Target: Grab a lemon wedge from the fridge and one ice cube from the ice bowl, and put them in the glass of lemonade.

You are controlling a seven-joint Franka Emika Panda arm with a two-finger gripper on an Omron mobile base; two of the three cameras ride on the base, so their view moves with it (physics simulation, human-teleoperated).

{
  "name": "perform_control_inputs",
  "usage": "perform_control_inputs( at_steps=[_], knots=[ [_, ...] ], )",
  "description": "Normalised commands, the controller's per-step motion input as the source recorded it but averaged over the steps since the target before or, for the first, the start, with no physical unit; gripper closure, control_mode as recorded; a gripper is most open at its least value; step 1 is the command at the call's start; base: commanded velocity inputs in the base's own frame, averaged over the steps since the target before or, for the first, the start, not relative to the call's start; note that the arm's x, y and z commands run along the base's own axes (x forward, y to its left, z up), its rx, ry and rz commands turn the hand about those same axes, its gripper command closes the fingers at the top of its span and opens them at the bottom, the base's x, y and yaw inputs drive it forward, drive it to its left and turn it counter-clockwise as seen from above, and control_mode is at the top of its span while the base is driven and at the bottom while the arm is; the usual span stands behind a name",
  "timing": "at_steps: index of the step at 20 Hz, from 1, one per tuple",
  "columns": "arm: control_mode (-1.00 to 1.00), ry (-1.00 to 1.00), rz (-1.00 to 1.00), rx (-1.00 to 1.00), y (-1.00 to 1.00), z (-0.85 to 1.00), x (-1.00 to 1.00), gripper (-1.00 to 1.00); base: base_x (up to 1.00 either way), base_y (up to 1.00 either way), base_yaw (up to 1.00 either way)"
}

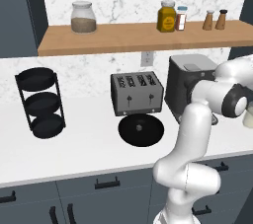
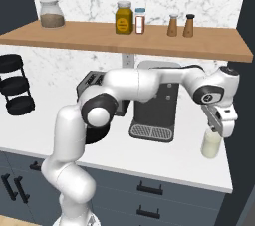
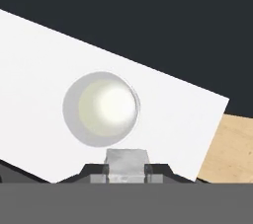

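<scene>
The hand (image 2: 222, 129) is held just above the small clear tumbler of pale yellow lemonade (image 2: 211, 145) near the right end of the white worktop (image 2: 164, 155). In the hand view a pale, translucent ice cube (image 3: 127, 161) is seen clamped between the two dark fingertips (image 3: 98, 169), which are set narrow around it. The tumbler's round mouth (image 3: 101, 109) lies directly beyond the cube, seen from above, with a pale yellowish-white surface inside a thin grey rim.

Just to the left of the tumbler a dark grey coffee machine with a grilled drip tray (image 2: 155, 110) is stood against the marble wall; the white arm is stretched across its front. Further left a silver four-slot toaster (image 1: 137, 93) is placed, with a round black bowl (image 1: 141, 130) in front of it, and a black three-tier round rack (image 1: 40, 102) is set well apart at the far left. Overhead, a wooden shelf (image 1: 128, 36) carries a lidded glass jar of brown grains (image 1: 83, 18), an amber lidded jar (image 1: 166, 17), a small spice bottle (image 1: 182, 18) and two wooden shakers (image 1: 215, 19).

The tumbler is stood close to the worktop's right edge and front corner, beyond which a dark surface and a patch of light wooden floor (image 3: 230, 149) are seen. Open worktop is left in front of the coffee machine. A tall dark panel (image 2: 246, 60) rises right of the tumbler.
</scene>
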Motion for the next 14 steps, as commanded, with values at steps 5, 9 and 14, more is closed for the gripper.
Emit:
perform_control_inputs(
  at_steps=[5,9,14],
  knots=[
    [-1.0,0.0,0.0,0.0,0.02,-0.25,0.0,1.0,0.0,0.0,0.0],
    [-1.0,0.0,0.0,0.0,0.0,0.0,0.08,1.0,0.0,0.0,0.0],
    [-1.0,0.0,0.0,0.0,0.0,0.0,0.24,1.0,0.0,0.0,0.0]
  ],
)
